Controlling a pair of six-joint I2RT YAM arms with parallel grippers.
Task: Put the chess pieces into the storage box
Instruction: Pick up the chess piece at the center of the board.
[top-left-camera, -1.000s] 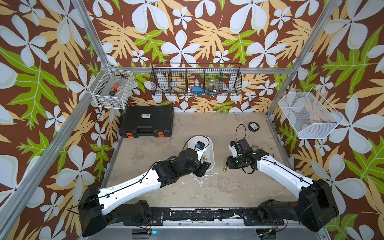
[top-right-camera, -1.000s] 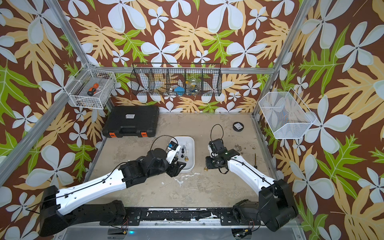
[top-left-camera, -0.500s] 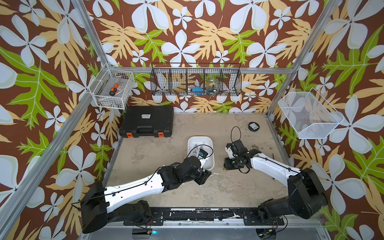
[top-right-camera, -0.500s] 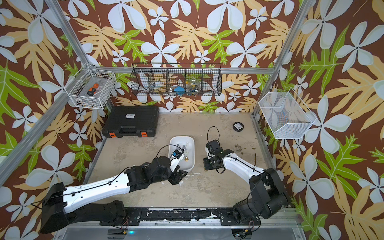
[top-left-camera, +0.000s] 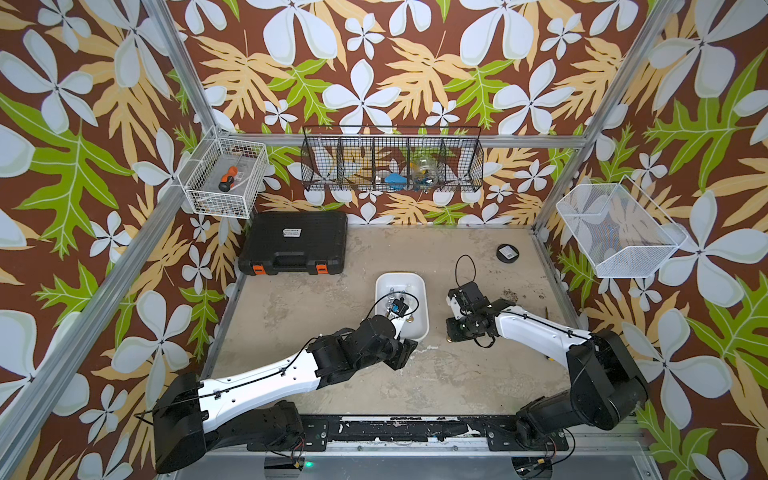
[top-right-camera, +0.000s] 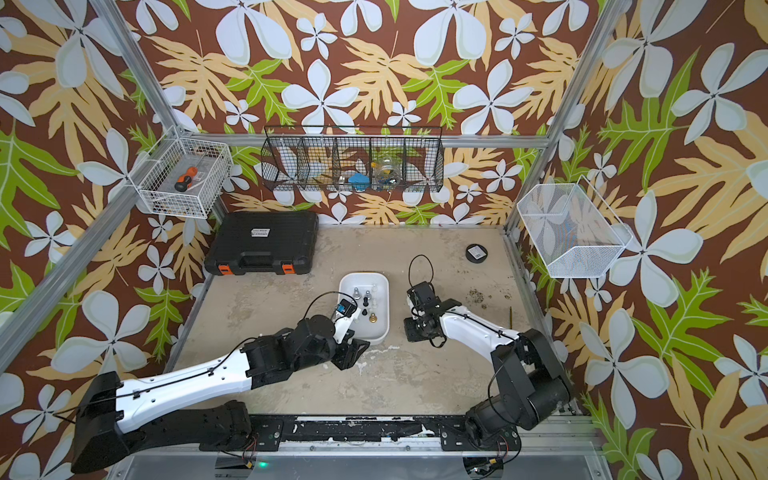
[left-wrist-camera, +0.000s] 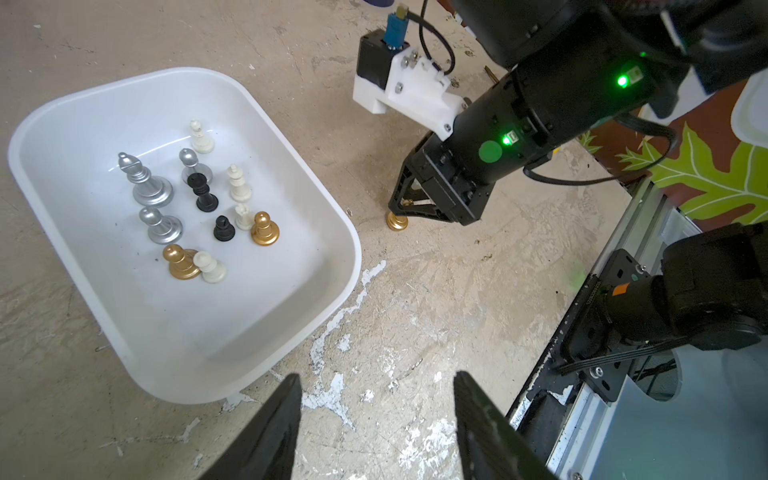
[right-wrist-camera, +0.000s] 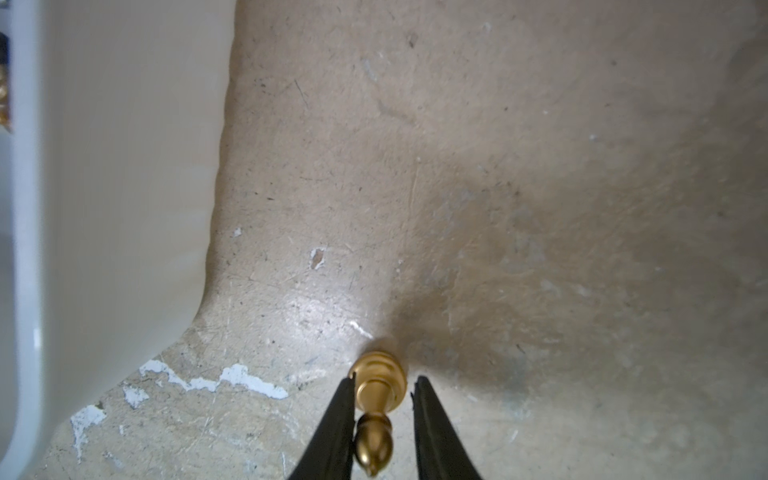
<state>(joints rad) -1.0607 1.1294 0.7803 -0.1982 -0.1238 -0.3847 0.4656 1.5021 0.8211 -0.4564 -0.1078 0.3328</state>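
Scuffed beige tabletop (left-wrist-camera: 415, 291), ringed by flower-papered walls, framed the closing act. The one gold piece (right-wrist-camera: 376, 395) outside the storage box (left-wrist-camera: 232, 328) stood upright just beside it, off the long side that faced your right arm.

Your right gripper (right-wrist-camera: 385, 380) had dropped over that piece within the second. Its jaws had narrowed from a wider spread until they straddled the stem. One finger touched the gold, while a sliver of daylight remained at the other, so the pinch was not yet complete.

Inside the box, the other chess pieces (left-wrist-camera: 202, 193), in silver, black, cream and gold, stood clustered mostly toward its far end.

Your left gripper (left-wrist-camera: 374, 386) hung just off the box's near end, its jaws parted with nothing between them.

Beyond the box's far end, toward your left arm's side, the black case (top-left-camera: 293, 241) with orange latches lay shut.

No other piece showed on the table, so this looked like the final pickup. You had the grip to finish, the box wall to clear and the release to make. With contact on one side only, the closing jaws could have nudged the piece over before they held it.
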